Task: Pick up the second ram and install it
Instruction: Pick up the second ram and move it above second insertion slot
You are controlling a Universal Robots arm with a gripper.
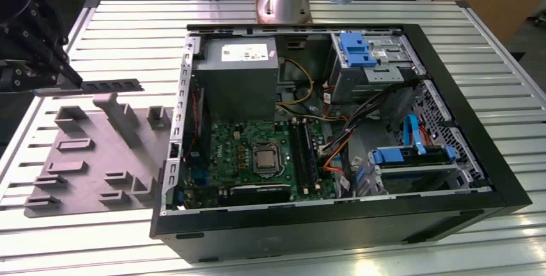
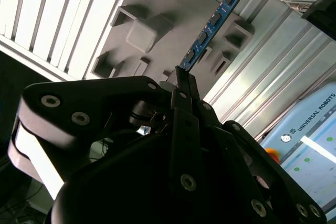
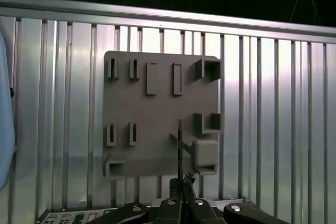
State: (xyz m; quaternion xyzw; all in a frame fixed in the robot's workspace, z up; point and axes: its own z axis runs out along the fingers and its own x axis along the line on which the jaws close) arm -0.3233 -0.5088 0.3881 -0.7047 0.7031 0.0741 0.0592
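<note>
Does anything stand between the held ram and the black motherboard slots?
The second ram, held in the tool, hangs over the grey tray. The case's side wall stands between it and the black slots; nothing else visible does.

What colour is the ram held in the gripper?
Blue, with dark chips along it; the ram shows best in the second wrist view.

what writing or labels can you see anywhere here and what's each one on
Power supply label: print too small to read.
Pale blue panel: dark brand lettering along its edge; the marks below it are blurred.
Memory stick, held in the gripper: no readable marks.
</note>
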